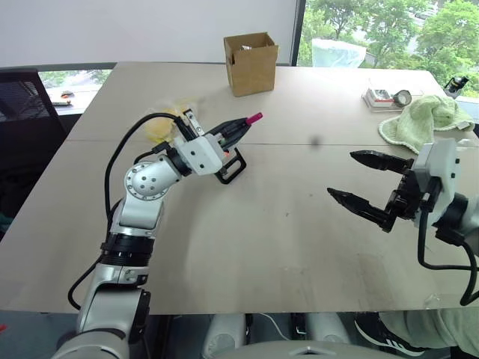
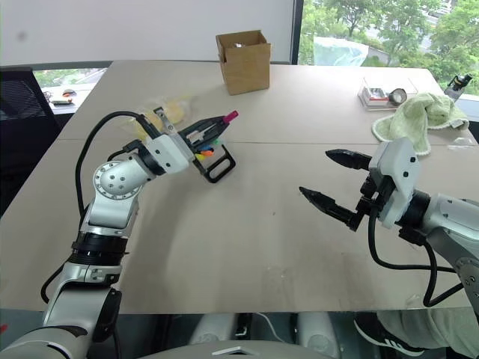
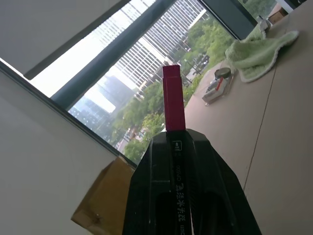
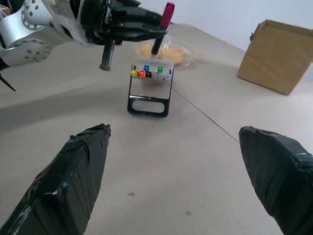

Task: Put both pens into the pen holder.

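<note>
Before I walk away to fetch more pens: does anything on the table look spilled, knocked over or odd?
Nothing looks spilled or damaged. The pen holder stands upright with markers inside. The left gripper holds the magenta pen above it. A green towel lies crumpled at the far right, near the small tray with a tape roll.

daylight from the window (image 1: 389, 34) along the far side fills the room, bright and even. the pale counter (image 1: 284, 224) takes a soft sheen with no hard glare, and shadows on it are faint and diffuse, a weak one lying under the left gripper (image 1: 238, 129). the head views are sharp across most of the scene, with slight bending of straight lines toward the edges. in the left wrist view the sky is blown out white, the near fingers (image 3: 215, 196) are dark and underexposed, and the buildings (image 3: 146, 54) outside look hazy. in the right wrist view the close fingertips (image 4: 73, 176) are soft and out of focus.
</note>
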Motion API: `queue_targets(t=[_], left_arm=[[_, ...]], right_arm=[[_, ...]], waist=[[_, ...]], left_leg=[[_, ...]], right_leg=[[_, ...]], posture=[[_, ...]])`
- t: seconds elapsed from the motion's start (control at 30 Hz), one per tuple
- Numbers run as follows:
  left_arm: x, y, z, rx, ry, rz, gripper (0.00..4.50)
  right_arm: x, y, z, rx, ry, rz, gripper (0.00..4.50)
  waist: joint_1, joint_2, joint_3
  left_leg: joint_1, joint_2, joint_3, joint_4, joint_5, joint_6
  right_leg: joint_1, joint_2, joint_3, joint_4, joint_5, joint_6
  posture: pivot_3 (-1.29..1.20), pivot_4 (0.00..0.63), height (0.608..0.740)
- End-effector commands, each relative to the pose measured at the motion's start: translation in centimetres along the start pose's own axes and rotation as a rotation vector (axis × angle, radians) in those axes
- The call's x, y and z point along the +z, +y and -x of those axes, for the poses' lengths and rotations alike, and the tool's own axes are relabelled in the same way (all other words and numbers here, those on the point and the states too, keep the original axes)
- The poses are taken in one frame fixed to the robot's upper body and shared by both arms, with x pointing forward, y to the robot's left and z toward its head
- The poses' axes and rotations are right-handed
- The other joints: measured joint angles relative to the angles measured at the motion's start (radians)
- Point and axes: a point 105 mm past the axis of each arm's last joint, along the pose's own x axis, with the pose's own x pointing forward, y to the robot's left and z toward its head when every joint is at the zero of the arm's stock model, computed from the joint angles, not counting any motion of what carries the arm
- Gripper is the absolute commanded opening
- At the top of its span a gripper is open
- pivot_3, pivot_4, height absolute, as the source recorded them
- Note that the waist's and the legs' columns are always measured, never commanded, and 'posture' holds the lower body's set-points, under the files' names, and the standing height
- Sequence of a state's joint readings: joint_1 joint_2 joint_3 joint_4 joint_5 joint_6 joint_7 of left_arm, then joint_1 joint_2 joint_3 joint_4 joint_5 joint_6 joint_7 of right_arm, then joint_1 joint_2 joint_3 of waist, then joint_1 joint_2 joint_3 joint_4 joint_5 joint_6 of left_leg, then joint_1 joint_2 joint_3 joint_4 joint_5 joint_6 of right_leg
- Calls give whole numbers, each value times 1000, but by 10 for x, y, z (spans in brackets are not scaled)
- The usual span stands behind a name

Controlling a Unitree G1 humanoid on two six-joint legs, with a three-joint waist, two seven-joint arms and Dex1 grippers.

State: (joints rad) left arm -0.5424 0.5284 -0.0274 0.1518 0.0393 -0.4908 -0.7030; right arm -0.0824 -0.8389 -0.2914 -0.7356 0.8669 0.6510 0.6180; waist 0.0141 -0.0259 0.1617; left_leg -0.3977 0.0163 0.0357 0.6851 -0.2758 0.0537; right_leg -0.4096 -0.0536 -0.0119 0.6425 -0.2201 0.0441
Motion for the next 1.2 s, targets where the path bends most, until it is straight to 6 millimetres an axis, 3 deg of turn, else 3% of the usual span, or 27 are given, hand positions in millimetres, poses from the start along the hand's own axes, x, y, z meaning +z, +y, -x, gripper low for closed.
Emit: queue_targets(t=[0.03,0.2,0.33,0.5,0.67,0.77,0.8,0.83,0.93,1.03,1.2], left_arm=[[0,6,2,-6,-29,-25,26],[3,4,-1,-22,-64,-13,26],[-14,10,2,10,16,-36,26],[-33,20,14,47,121,-84,2115],[-12,26,13,97,42,-46,4419],[14,28,8,146,-45,153,4471],[25,26,9,163,-83,333,4471],[34,22,10,161,-108,522,4471],[45,-5,27,70,-36,819,4471],[37,-35,57,-1,161,952,4471],[31,-56,104,21,411,999,4471]], right_arm=[[12,3,4,-14,-30,41,4500],[12,3,5,-18,-23,39,4500],[12,4,4,-18,-21,36,4500],[12,4,4,-22,-19,33,4500],[11,2,4,-32,-10,36,4500],[8,0,5,-45,12,53,4500],[3,-3,6,-60,41,63,4500],[-4,-6,8,-74,78,65,4500],[-28,-15,15,-126,179,66,4500],[-44,-20,27,-174,224,64,4500],[-62,-19,56,-217,284,24,4500]], waist=[[0,0,0],[1,0,0],[1,0,0],[-2,0,0],[2,0,0],[1,0,0],[0,0,0],[-2,0,0],[-8,0,0],[-16,1,0],[-8,1,1]], left_leg=[[0,0,0,0,0,0],[0,0,1,0,0,0],[0,0,1,0,0,0],[0,1,1,0,0,0],[-1,0,1,0,0,0],[-2,0,1,0,0,0],[-2,0,1,0,0,0],[-2,0,1,0,0,0],[-1,1,-1,-1,0,-1],[0,2,-1,-2,0,-1],[1,3,-2,-3,1,-2]], right_leg=[[0,0,0,0,0,0],[0,-1,0,0,0,0],[0,0,0,0,0,0],[-1,1,0,0,0,0],[-1,-1,0,0,0,0],[-1,-3,0,-1,0,0],[-1,-4,0,-1,0,0],[-1,-7,0,-1,0,0],[-1,-8,2,0,0,1],[-1,-5,2,1,0,1],[-1,2,1,1,-3,-3]], posture=[[0,150,740],[0,150,740],[0,150,740],[0,150,740],[0,150,740],[0,150,740],[0,150,740],[0,150,740],[0,150,740],[0,150,740],[0,150,740]])
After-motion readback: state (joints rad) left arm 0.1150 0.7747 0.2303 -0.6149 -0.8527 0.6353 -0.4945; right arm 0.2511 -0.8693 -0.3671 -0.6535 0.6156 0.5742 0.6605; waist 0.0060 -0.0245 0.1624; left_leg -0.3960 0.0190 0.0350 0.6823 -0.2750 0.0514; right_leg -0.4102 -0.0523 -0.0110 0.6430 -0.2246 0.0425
